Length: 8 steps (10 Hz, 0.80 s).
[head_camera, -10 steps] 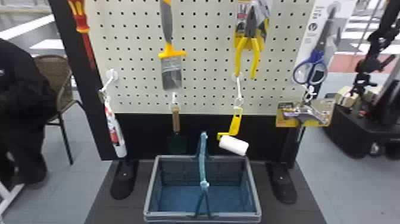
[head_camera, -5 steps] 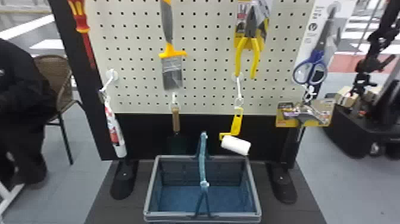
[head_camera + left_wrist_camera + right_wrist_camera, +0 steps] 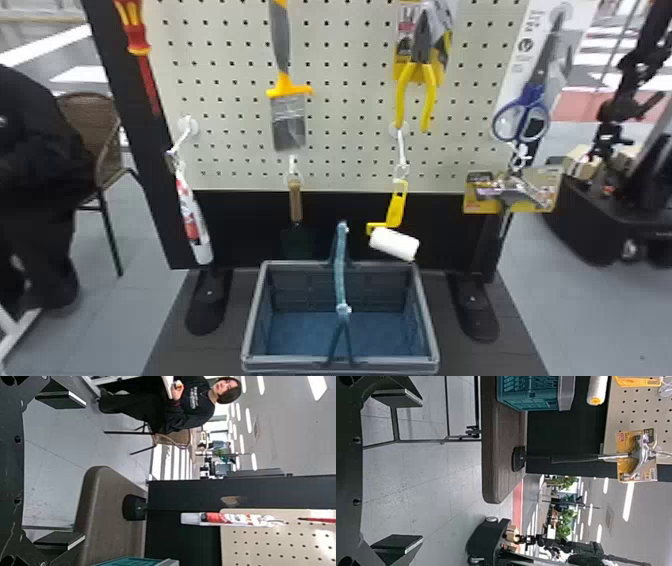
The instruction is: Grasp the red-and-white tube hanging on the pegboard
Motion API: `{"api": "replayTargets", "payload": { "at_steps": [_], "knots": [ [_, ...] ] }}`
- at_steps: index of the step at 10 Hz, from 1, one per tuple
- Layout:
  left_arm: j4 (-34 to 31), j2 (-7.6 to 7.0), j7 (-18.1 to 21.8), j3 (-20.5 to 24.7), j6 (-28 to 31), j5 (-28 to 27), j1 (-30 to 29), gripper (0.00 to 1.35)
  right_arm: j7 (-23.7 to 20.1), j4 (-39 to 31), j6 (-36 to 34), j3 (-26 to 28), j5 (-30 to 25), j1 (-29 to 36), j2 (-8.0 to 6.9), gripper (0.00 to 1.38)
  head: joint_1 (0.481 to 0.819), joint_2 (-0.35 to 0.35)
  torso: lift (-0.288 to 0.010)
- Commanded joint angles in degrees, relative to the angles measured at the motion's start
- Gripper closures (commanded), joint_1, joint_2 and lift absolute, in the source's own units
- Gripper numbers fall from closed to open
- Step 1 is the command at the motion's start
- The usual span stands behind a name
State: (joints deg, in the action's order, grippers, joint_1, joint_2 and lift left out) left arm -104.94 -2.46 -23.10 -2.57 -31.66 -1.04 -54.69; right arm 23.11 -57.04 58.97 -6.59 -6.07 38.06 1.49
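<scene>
Red-and-white tube (image 3: pixel 190 215): hangs by a white loop from a hook (image 3: pixel 187 125) at the 9 o'clock edge of the pegboard (image 3: pixel 350 150). Its body slants down across the black frame, cap lowest. Nothing touches it.

Left jaws: wide apart, nothing between them, low beside the desk (image 3: pixel 170 355), well apart from the tube.

Basket (image 3: pixel 340 362): on the desk at 6 o'clock.

Paint roller (image 3: pixel 394 243): hangs at 1 o'clock of the basket.

Right jaws: wide apart, nothing held, low in front of the desk's near edge, toward its right end.

Assessment: the approach appears just begun. The left arm is the nearer one. The next move calls for raising it toward 9 o'clock and setting the jaws square across the slanted body before closing. The tube likely swings if nudged.
</scene>
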Motion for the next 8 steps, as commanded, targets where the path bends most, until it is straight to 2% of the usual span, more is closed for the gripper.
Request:
{"api": "replayTargets", "payload": {
  "at_steps": [1,3,6,8],
  "knots": [
    [-2.86,-0.7,2.89,1.34,2.22,1.48,0.64,0.14,0.0,0.01,0.0,0.0,0.0,0.11,0.0,0.09,0.549,0.0,-0.1],
    [-6.23,-0.61,10.36,4.6,6.35,3.06,2.86,0.14,0.0,-0.13,0.0,0.0,0.09,0.24,0.0,0.09,0.549,0.0,-0.1],
    [-7.5,1.76,19.67,11.63,11.45,1.83,9.14,0.14,0.0,-0.13,0.0,0.0,0.26,0.24,0.0,0.09,0.549,0.0,-0.1],
    [-7.5,2.29,26.27,16.81,15.31,0.16,15.9,0.14,0.0,-0.13,0.0,0.0,0.26,0.24,0.0,0.09,0.549,0.0,-0.1]
  ]
}}
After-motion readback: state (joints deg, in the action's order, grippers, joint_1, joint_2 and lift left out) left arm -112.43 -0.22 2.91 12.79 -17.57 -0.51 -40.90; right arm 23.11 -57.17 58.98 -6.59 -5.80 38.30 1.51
